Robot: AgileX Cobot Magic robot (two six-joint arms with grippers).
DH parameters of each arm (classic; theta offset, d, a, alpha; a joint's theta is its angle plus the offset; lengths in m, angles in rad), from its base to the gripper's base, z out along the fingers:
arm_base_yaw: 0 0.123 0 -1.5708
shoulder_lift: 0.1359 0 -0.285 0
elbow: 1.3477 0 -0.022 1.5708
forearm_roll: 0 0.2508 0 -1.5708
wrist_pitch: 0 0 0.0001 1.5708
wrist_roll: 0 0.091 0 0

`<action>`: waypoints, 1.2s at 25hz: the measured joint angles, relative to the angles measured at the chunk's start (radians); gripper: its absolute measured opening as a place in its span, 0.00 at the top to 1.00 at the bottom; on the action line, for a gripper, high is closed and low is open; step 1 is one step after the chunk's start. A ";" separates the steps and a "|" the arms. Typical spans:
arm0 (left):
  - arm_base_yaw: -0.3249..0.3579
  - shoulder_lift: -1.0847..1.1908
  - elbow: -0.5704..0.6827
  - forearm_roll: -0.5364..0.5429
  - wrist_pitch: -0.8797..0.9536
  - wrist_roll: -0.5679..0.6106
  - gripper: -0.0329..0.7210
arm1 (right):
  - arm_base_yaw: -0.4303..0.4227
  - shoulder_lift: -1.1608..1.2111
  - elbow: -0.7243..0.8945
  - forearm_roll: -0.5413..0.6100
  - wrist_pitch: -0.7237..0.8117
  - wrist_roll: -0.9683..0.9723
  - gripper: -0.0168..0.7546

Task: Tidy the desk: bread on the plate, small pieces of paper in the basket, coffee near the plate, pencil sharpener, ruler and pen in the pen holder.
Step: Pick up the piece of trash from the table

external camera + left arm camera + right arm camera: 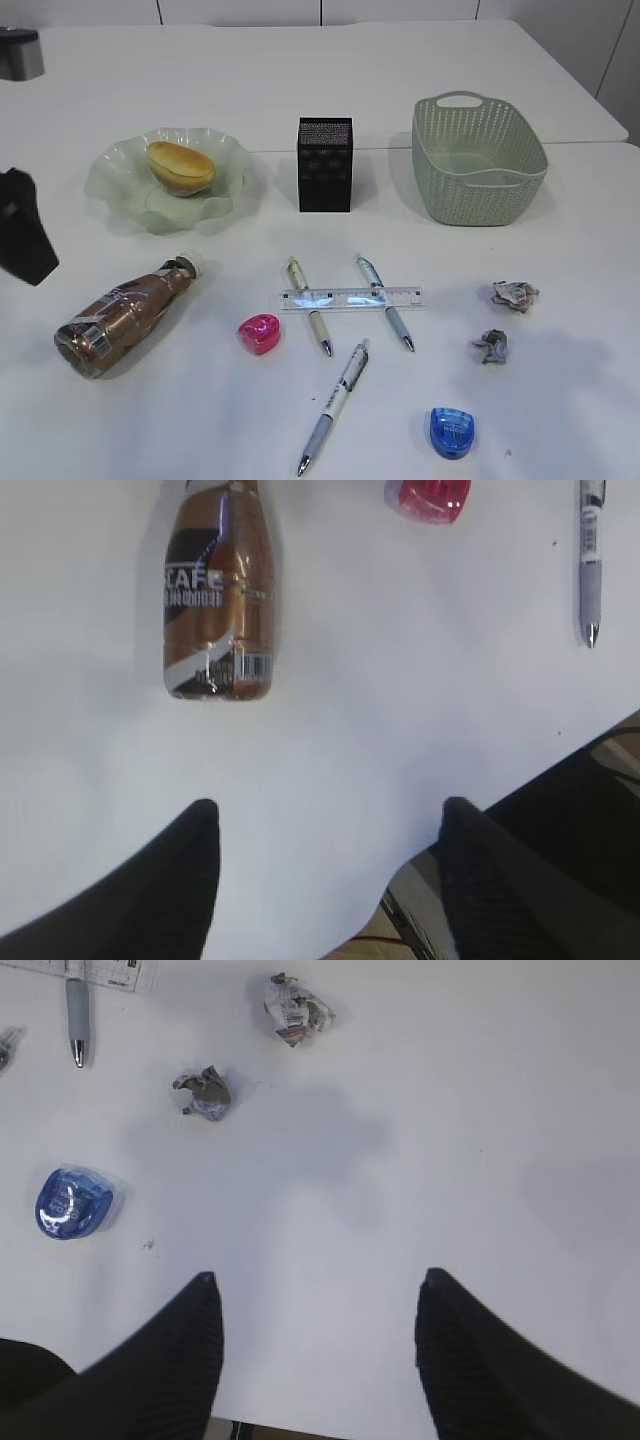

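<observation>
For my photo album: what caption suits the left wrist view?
Open left gripper hovers over the white desk below a toppled coffee bottle.

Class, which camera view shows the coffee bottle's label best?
The left wrist view: the coffee bottle lies close below, its label lettering readable. The exterior view shows the whole bottle lying down, smaller. The right wrist view misses it.

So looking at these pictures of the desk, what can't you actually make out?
- Inside the pen holder: exterior view, hidden by its dark mesh walls.
- Basket floor: near wall hides part of it.
- Ruler marks: too small to read in the exterior view; cut off by the top edge in the right wrist view.
- Coffee cap: cut off by the top edge in the left wrist view.
- Right arm: absent from the exterior view; the left shows only as a dark shape at the frame edge.
</observation>
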 joint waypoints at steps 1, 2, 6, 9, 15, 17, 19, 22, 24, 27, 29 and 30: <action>0.000 -0.029 0.024 0.000 0.000 -0.002 0.32 | 0.000 0.000 0.000 0.000 0.000 0.000 0.36; 0.000 -0.059 0.052 0.000 0.001 -0.004 0.32 | 0.000 0.000 0.000 0.000 0.000 0.000 0.36; 0.000 -0.184 0.155 0.000 0.002 -0.030 0.32 | 0.000 0.000 0.000 0.000 0.000 0.000 0.36; 0.000 -0.301 0.227 0.000 0.006 -0.045 0.32 | 0.000 0.000 0.000 0.006 0.000 0.000 0.36; 0.000 -0.553 0.340 0.016 0.017 -0.094 0.32 | 0.000 0.000 0.000 0.020 0.001 0.000 0.36; 0.000 -0.618 0.358 0.025 0.015 -0.109 0.32 | 0.000 0.000 0.000 0.020 0.002 0.000 0.36; 0.000 -0.652 0.362 0.027 0.012 -0.116 0.33 | 0.000 0.000 0.000 0.020 0.006 0.000 0.36; 0.000 -0.663 0.362 0.027 0.005 -0.118 0.33 | 0.000 0.000 0.000 0.020 0.013 0.000 0.36; 0.000 -0.663 0.364 0.027 -0.019 -0.119 0.33 | 0.000 0.000 0.000 0.020 0.015 0.000 0.36; 0.000 -0.663 0.364 0.027 -0.056 -0.119 0.33 | 0.000 0.000 0.000 0.020 0.016 0.000 0.36; 0.000 -0.663 0.364 0.021 -0.068 -0.119 0.33 | 0.000 0.016 0.000 0.020 0.016 0.000 0.36; 0.000 -0.663 0.364 0.021 -0.075 -0.119 0.33 | 0.000 0.030 0.000 0.020 0.016 0.000 0.36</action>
